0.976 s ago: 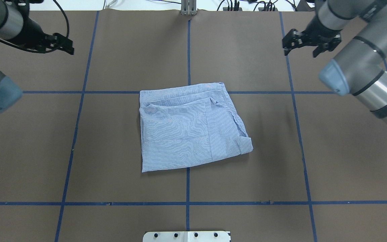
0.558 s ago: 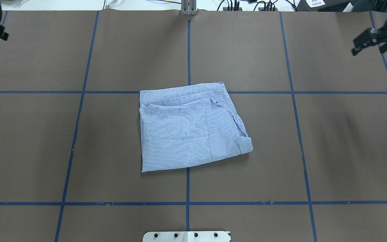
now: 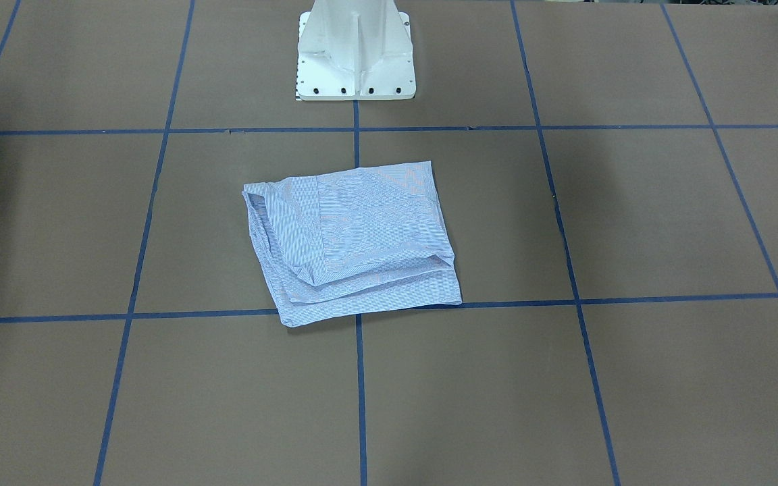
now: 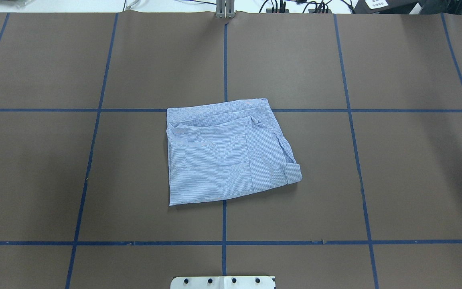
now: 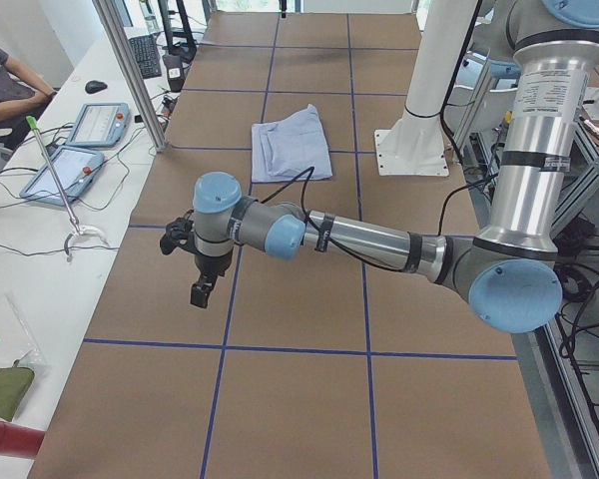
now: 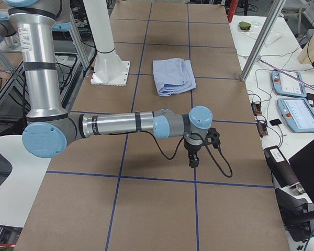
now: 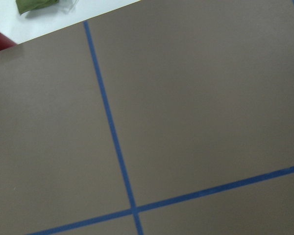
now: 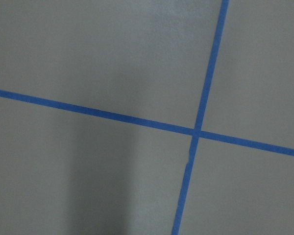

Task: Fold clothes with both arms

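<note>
Shows shirt (image 4: pixel 227 154) folded flat on bench (image 4: pixel 375 180), seemingly finished, with left hand (image 5: pixel 200 291) and right hand (image 6: pixel 193 159) hanging well clear of it to avoid snagging, both wide open.

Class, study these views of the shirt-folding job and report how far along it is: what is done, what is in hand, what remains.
Done: the shirt lies folded into a compact square on the table. In hand: nothing; the left claw and right claw hang over bare table far from it. Left: probably nothing, perhaps neatening its rumpled side edge.
</note>
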Action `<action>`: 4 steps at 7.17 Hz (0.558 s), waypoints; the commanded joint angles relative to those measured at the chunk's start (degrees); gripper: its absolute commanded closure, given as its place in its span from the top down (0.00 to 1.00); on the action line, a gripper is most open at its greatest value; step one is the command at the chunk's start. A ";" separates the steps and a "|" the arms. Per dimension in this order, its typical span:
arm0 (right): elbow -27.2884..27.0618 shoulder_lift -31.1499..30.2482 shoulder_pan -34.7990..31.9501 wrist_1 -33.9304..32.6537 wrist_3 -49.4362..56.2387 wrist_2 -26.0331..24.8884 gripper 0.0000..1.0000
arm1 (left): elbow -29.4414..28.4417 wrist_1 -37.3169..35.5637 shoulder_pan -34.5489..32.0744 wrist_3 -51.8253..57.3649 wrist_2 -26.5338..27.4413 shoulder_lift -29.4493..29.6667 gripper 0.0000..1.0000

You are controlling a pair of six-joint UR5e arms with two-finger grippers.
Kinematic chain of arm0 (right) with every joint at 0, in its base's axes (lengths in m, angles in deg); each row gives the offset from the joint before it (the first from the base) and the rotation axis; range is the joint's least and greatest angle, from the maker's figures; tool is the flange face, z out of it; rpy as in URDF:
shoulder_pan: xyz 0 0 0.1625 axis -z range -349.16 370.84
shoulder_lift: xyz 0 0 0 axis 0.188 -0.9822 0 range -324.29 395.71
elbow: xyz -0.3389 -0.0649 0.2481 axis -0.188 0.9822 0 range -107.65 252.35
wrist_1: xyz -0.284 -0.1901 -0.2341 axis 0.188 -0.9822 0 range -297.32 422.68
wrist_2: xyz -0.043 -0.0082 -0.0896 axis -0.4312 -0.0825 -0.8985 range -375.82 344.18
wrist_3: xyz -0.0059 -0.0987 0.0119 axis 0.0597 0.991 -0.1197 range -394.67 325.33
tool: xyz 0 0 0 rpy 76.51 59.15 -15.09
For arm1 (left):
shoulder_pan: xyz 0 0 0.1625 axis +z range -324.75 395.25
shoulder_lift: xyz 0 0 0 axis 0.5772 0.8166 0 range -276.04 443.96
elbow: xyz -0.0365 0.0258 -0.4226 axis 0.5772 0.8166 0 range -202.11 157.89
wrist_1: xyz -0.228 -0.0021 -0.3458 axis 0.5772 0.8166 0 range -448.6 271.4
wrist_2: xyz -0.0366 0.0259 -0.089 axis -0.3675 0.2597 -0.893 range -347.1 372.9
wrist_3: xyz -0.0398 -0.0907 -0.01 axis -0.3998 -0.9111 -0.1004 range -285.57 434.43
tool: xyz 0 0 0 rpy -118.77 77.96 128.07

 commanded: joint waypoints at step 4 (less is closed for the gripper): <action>-0.91 -6.03 -2.93 1.04 1.34 0.28 1.00 | 0.05 8.48 -1.82 -0.54 -3.06 -6.83 0.99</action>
